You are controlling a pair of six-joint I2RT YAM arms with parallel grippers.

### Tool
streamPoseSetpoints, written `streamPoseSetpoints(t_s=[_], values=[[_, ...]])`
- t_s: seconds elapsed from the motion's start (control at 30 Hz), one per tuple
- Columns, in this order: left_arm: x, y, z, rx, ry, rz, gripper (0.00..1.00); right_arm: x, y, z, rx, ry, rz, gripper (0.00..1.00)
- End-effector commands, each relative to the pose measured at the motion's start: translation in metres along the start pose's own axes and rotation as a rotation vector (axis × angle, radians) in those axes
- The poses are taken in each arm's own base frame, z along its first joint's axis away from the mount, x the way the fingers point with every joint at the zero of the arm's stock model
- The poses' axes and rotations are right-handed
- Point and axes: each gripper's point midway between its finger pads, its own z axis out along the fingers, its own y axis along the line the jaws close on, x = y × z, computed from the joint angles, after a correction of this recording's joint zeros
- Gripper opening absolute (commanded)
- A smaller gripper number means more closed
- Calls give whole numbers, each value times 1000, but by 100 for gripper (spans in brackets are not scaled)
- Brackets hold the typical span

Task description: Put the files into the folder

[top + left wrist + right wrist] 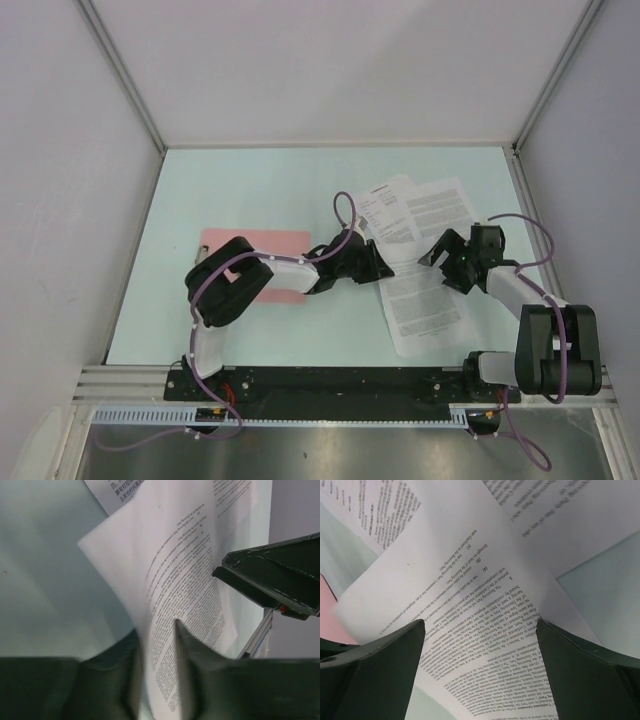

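Note:
Three files lie overlapping right of the table's middle: one at the back (385, 212), one beside it (445, 205), and a long sheet nearer me (425, 305). The pink folder (262, 250) lies flat to their left, largely under my left arm. My left gripper (383, 266) is at the near sheet's left edge. In the left wrist view that sheet (175, 570) curls up between the jaws (156, 630), which stand narrowed with a gap showing and both fingers blurred. My right gripper (432, 258) hangs wide open over the same sheet (485, 580), nothing between its fingers (481, 624).
The pale green table (250, 190) is boxed in by white walls and metal rails (527, 210). A sliver of the pink folder (327, 622) shows at the right wrist view's left edge. A finger of the right gripper (265, 577) reaches close to my left jaws.

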Motion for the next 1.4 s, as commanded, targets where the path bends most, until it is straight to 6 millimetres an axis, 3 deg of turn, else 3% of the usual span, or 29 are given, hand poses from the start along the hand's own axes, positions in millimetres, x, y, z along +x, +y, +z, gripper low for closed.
streamPoseSetpoints(t_s=[0.0,0.03,0.07,0.1,0.2,0.23,0.3,0.4,0.43,0.47,0.53,0.7,0.73,0.83,0.87,0.9,0.97,1.0,1.07,1.1,1.17,1.2,1.23,1.3,1.37], values=[[-28,-17,-17,28,-94,52,22,39,-20,2,70,82,-74,100],[-32,-17,-22,26,-103,52,18,39,-14,1,57,74,-100,100],[-35,-12,-25,11,-104,45,4,34,-9,-2,55,53,-121,100],[-44,-6,-29,-3,-120,27,1,30,-4,-6,47,32,-137,100],[-67,5,-59,-17,-228,-47,0,19,14,-17,48,-15,-199,100],[-70,10,-82,-13,-269,-69,0,16,21,-20,39,-31,-219,100],[-96,33,-109,-72,-424,-165,0,12,37,-25,18,-58,-256,100],[-114,78,-162,-192,-642,-328,0,16,60,-26,-46,-56,-278,100],[-109,99,-172,-236,-679,-414,0,20,62,-22,-48,-41,-283,100],[-118,108,-194,-265,-772,-451,0,22,70,-19,-68,-36,-295,100],[-109,134,-210,-318,-830,-530,0,39,84,-9,-87,15,-321,100],[-103,159,-238,-376,-935,-586,0,79,122,14,-169,121,-378,100],[-99,167,-242,-398,-946,-611,0,80,137,17,-213,117,-381,100],[-97,182,-262,-414,-1032,-612,0,106,153,35,-244,192,-417,100],[-97,186,-267,-424,-1050,-606,0,113,150,45,-228,218,-421,100],[-98,186,-272,-417,-1062,-606,5,119,151,51,-228,232,-427,100],[-95,190,-275,-436,-1058,-599,28,132,156,62,-239,261,-441,100],[-95,186,-276,-413,-1053,-607,62,137,156,66,-233,273,-445,100],[-81,194,-276,-476,-974,-607,91,138,174,73,-281,261,-437,100],[-81,186,-277,-480,-943,-600,99,143,171,80,-271,278,-435,100],[-69,179,-281,-515,-838,-538,100,145,179,85,-285,278,-441,100],[-74,165,-287,-517,-809,-481,100,148,177,90,-277,286,-443,100],[-64,170,-295,-584,-755,-445,100,149,181,92,-292,286,-445,100],[-71,151,-313,-597,-704,-355,100,152,189,95,-310,289,-450,100],[-72,155,-332,-681,-661,-287,100,156,191,101,-314,301,-447,100]])
